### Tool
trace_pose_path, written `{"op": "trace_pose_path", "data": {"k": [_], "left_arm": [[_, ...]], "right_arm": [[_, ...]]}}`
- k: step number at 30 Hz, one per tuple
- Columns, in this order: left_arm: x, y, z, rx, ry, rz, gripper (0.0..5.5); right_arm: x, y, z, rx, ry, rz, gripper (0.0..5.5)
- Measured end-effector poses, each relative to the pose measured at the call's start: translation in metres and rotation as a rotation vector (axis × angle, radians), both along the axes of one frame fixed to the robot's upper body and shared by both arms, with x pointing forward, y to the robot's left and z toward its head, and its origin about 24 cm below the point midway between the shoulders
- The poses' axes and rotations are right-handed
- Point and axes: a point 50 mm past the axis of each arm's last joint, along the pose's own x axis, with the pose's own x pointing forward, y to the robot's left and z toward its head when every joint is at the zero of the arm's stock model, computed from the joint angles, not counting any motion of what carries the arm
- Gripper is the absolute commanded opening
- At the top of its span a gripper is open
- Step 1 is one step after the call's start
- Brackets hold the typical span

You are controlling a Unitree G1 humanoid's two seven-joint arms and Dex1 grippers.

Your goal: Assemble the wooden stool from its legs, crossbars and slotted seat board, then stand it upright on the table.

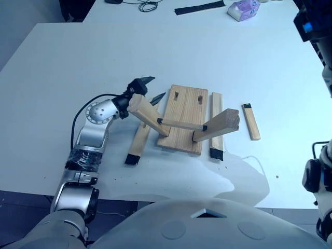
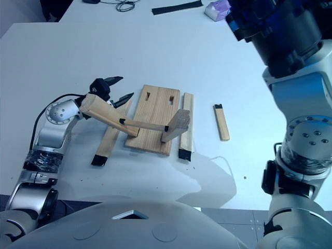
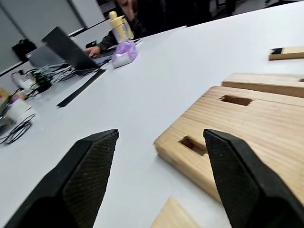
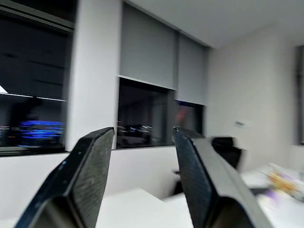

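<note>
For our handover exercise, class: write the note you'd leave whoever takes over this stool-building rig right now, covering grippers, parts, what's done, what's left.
Left gripper open, empty, beside the top of the left leg. Right gripper open, empty, raised off the table.
Seat board lies flat; left leg and right leg, joined by a crossbar, stand in its near slots. Left loose leg and right loose leg flank it; a short crossbar lies apart, farther right.
Done: one leg pair joined and fitted. Left: second pair, fitting its legs into the far seat slots, standing the stool upright.

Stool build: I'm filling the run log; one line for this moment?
left tool: open by leg frame | right tool: open, raised | board: flat, frame on it
</note>
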Motion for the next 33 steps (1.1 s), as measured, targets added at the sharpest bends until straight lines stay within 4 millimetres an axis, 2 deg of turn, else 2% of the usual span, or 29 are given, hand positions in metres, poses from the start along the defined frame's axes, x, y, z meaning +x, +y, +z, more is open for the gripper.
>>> {"op": "trace_pose_path", "data": {"k": [5, 7, 9, 14, 19, 22, 24, 29, 33], "left_arm": [[-0.002, -0.005, -0.005, 0.022, -0.011, -0.028, 3.32], [-0.001, -0.002, -0.012, 0.028, 0.009, -0.017, 3.32], [-0.003, 0.002, -0.018, 0.034, 0.029, -0.004, 3.32], [-0.015, 0.019, -0.032, 0.086, 0.057, 0.015, 3.32], [-0.03, 0.039, -0.044, 0.15, 0.088, 0.018, 3.32], [-0.032, 0.04, -0.046, 0.153, 0.083, 0.012, 3.32], [-0.033, 0.039, -0.046, 0.158, 0.079, 0.006, 3.32], [-0.036, 0.039, -0.047, 0.163, 0.064, -0.006, 3.32], [-0.037, 0.047, -0.048, 0.186, 0.058, -0.005, 3.32]], "right_arm": [[0.018, -0.001, -0.066, -0.339, 0.15, -0.147, 2.3], [0.016, 0.007, -0.108, -0.514, 0.222, -0.143, 2.3], [0.009, 0.015, -0.131, -0.554, 0.278, -0.108, 2.3], [0.001, 0.025, -0.154, -0.651, 0.252, -0.093, 2.3], [-0.005, 0.012, -0.184, -0.773, 0.313, -0.133, 2.3], [-0.009, -0.005, -0.212, -0.89, 0.387, -0.177, 2.3], [-0.012, -0.01, -0.222, -0.917, 0.421, -0.179, 2.3], [-0.015, -0.012, -0.229, -0.941, 0.429, -0.155, 2.3], [-0.02, -0.015, -0.233, -0.968, 0.434, -0.14, 2.3]]}}
